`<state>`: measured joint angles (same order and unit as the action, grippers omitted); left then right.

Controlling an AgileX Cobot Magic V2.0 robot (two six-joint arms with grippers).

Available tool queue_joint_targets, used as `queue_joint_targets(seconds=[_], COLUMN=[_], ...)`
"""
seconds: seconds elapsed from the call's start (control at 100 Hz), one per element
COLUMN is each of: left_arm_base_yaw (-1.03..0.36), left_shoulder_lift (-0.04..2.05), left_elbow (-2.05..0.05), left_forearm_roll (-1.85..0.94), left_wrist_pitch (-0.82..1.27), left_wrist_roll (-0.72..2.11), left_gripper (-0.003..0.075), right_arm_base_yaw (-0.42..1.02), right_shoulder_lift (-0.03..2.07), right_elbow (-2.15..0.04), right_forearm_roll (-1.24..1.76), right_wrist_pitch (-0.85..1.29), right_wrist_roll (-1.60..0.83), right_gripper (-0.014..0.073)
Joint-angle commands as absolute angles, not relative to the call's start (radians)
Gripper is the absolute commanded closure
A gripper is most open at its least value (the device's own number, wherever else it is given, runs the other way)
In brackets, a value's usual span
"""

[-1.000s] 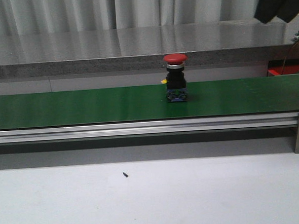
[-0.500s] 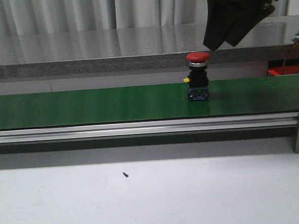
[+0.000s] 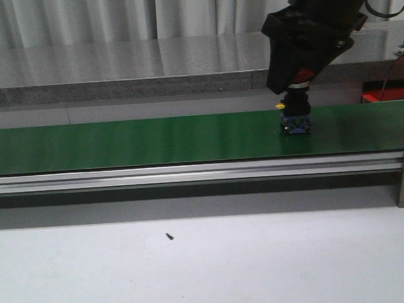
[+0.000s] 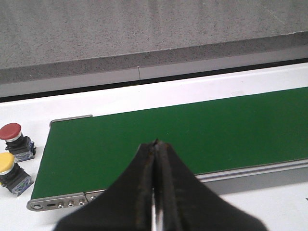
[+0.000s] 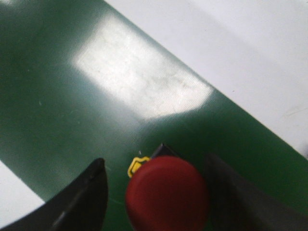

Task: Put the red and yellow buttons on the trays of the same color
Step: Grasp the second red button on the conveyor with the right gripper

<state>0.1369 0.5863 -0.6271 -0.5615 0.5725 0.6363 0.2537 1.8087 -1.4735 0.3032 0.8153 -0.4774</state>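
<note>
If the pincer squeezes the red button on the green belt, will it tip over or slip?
The red button stands tall on a small base with a wide cap, so a push near the top would probably tip it. The cap looks smooth and rounded, so pads may slip there. The right pincer is open around it; gripping lower seems safer.

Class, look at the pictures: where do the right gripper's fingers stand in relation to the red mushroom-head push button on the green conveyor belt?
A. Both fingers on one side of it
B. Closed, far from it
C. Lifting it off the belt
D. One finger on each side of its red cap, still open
D: in the right wrist view the right gripper has a dark finger on either side of the red mushroom-head push button, with gaps showing, and the front view shows the button standing on the green conveyor belt.
</note>
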Motion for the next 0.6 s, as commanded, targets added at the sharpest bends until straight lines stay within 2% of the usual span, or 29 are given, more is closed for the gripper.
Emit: queue_joint_targets(seconds=[0.0,0.08,0.18,0.28,0.59], left_arm_base_yaw=[0.131,0.131,0.131,0.131,0.131], left_shoulder_lift=[0.588,0.588,0.588,0.588,0.588], left_elbow=[-0.653,-0.653,-0.653,-0.653,-0.653], left_forearm_roll=[-0.594,-0.594,-0.594,-0.594,-0.594], left_wrist_pitch=[0.507,0.507,0.507,0.507,0.507], left_wrist_roll=[0.637,0.637,0.637,0.637,0.637], left_gripper=[0.0740,0.0740,0.0740,0.0740,0.0740], right_arm_base_yaw=[0.254,0.254,0.254,0.252,0.183], right_shoulder_lift=[1.771,1.781,1.789,1.791,1.790], right_elbow=[-1.497,-1.497,-1.498,-1.498,-1.612], right_forearm_roll=[0.294,0.268,0.244,0.234,0.233], right_wrist_pitch=[0.758,0.772,0.816,0.846,0.969], right_wrist_roll=[-0.487,-0.484,-0.475,-0.470,-0.465], right_gripper=[0.0157,0.0193,0.0342,0.0428,0.0440])
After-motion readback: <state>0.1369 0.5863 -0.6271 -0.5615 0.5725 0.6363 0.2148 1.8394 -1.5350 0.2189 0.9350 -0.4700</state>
